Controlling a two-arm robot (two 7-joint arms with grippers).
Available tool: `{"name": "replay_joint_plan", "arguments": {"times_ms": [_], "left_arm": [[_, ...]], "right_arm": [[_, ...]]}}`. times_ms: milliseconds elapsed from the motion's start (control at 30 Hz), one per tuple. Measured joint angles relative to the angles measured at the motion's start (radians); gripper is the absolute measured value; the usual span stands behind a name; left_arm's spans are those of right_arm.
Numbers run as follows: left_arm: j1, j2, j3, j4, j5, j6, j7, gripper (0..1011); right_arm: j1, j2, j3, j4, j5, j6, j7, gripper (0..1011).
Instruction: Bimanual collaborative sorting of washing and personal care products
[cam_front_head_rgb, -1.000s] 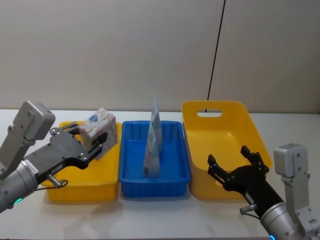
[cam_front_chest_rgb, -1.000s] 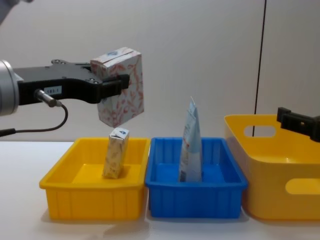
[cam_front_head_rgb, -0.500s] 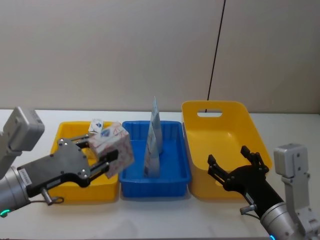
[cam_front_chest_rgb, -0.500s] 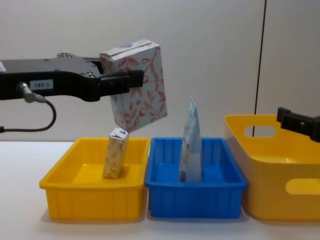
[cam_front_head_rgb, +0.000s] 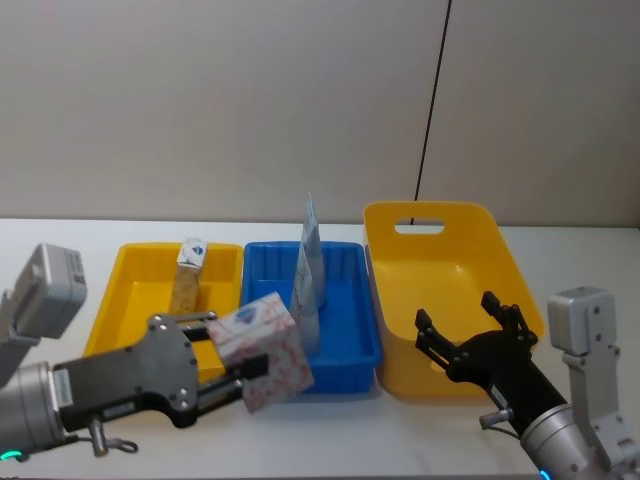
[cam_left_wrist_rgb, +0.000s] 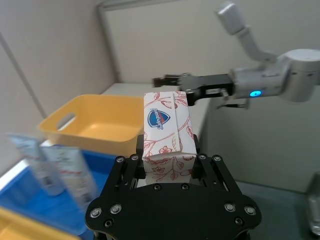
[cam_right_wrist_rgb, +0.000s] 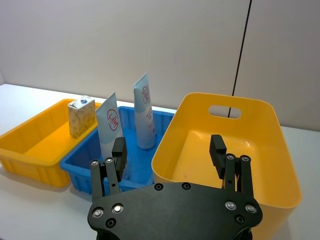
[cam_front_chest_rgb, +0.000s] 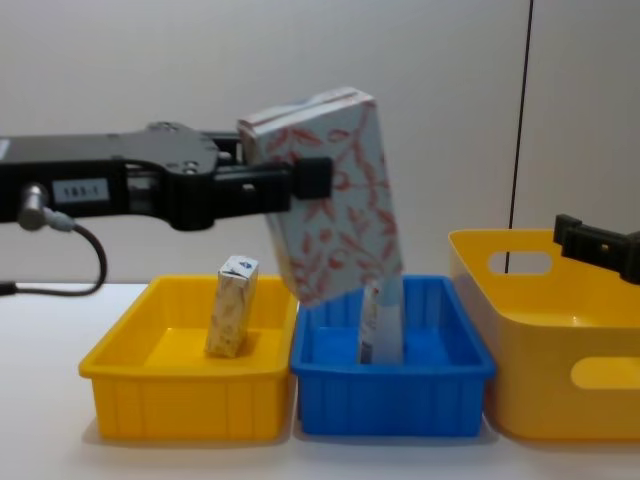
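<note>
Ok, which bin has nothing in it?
The tall yellow bin with the handle slot, on the right. The low yellow tray holds a cream carton; the blue tray, two tubes.

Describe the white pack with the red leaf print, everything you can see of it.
The white pack is a boxy rectangular package covered in red leaf-vine print, with a blue shield logo on its end face. It looks like paper or film. It hangs tilted in the air near the blue tray, clamped on two opposite sides by the left gripper. Nothing else touches it.
</note>
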Motion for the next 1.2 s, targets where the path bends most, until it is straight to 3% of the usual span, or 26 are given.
{"name": "replay_joint_plan", "arguments": {"times_ms": [200, 567, 1200], "left_arm": [[-0.011, -0.019, 0.032, 0.026, -0.021, -0.018, -0.041, 422], [-0.004, -0.067, 0.063, 0.064, -0.045, -0.072, -0.049, 422], [-0.009, -0.081, 0.080, 0.068, -0.058, -0.085, -0.035, 422]], "right_arm": [[0.000, 0.000, 0.000, 0.000, 0.000, 0.000, 0.000, 1002], [0.000, 0.000, 0.000, 0.000, 0.000, 0.000, 0.000, 1002], [0.000, 0.000, 0.000, 0.000, 0.000, 0.000, 0.000, 1002]]}}
